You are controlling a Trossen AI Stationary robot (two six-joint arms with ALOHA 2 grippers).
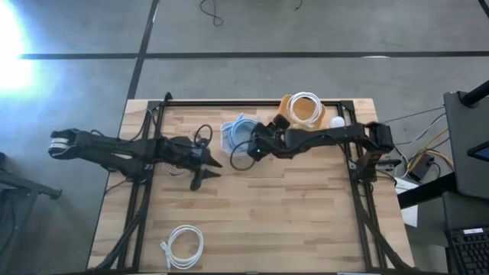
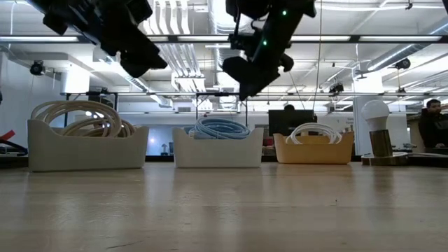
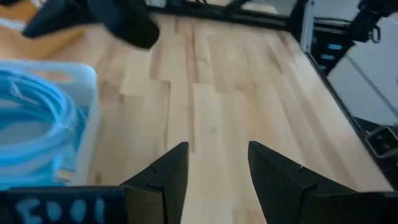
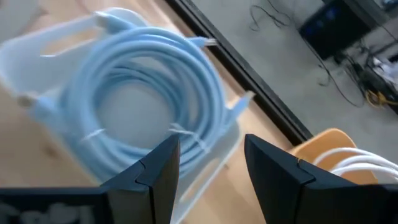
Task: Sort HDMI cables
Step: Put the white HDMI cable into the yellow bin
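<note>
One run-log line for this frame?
right tool: open, above blue coils in white bin | left tool: open, empty, mid-table | white coil: loose, unsorted

Grey concrete floor (image 1: pixel 306 30) surrounds the wooden table (image 1: pixel 290 206); bright ceiling lights (image 2: pixel 392 38) overhead.

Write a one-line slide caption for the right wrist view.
Open right gripper hovering above light blue HDMI cables coiled in a white bin.
</note>
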